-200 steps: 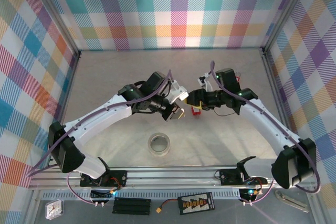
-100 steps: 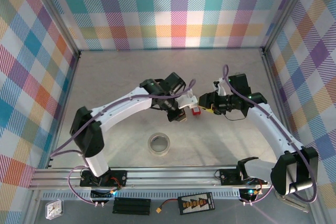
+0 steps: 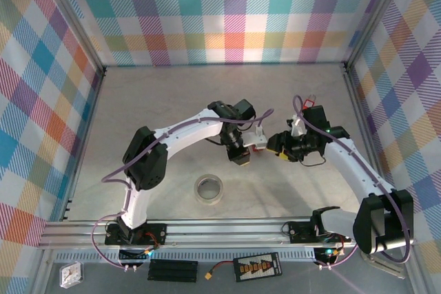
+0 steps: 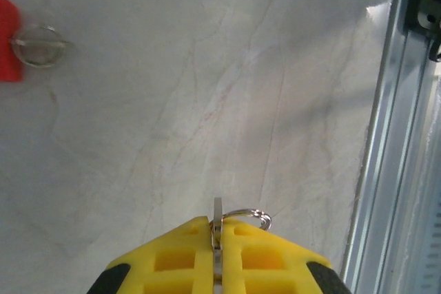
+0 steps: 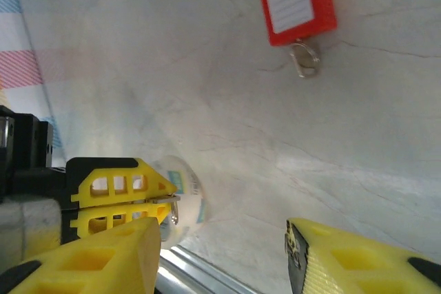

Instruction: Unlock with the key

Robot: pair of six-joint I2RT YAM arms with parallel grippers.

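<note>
Red padlock (image 5: pixel 296 5) lies ahead of right jaws, parted, empty; left jaws clamped on key (image 4: pixel 218 215)

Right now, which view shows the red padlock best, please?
Right wrist: the red padlock shows whole, label and shackle clear. Left wrist crops it at the frame edge; top external shows just a small red patch.

Padlock (image 5: pixel 298 3) flat on table (image 3: pixel 158 101), mid-workspace. Left gripper (image 3: pixel 241 158) just left of it, right gripper (image 5: pixel 220 235) just right. Key (image 4: pixel 218 210) pinched in left gripper. Tape roll (image 3: pixel 209 189) nearer the bases, left of padlock, apart.
</note>
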